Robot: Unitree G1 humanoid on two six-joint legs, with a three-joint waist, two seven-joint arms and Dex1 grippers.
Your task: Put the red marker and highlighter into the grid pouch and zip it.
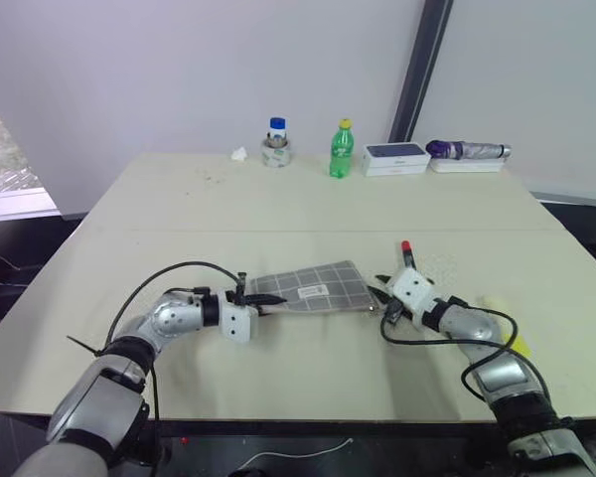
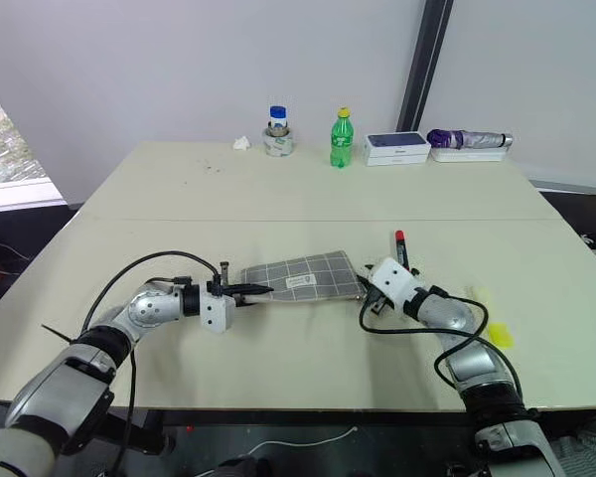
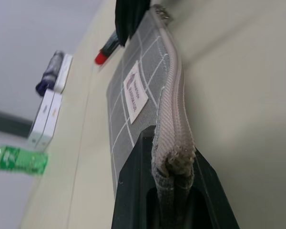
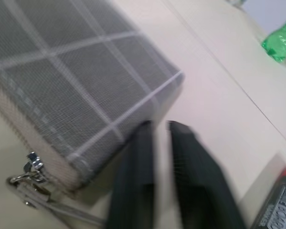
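Note:
The grid pouch (image 1: 313, 288) is held tilted above the table, near its front edge, with its white label up. My left gripper (image 1: 266, 298) is shut on the pouch's left end, and its fingers (image 3: 138, 191) pinch the zipper seam. At the pouch's right end my right gripper (image 1: 380, 295) is open by a narrow gap with nothing between its fingers (image 4: 200, 181). The silver zipper pull (image 4: 31, 169) lies beside them. Just behind the right gripper lies the red marker (image 1: 405, 248). The yellow highlighter (image 2: 499, 335) is partly hidden by my right forearm.
Along the far edge stand a blue-capped jar (image 1: 276, 142), a green bottle (image 1: 342, 149), a white-and-blue box (image 1: 396, 157) and a purple umbrella (image 1: 467, 151). A crumpled tissue (image 1: 238, 154) lies left of the jar. The table's front edge runs just below both arms.

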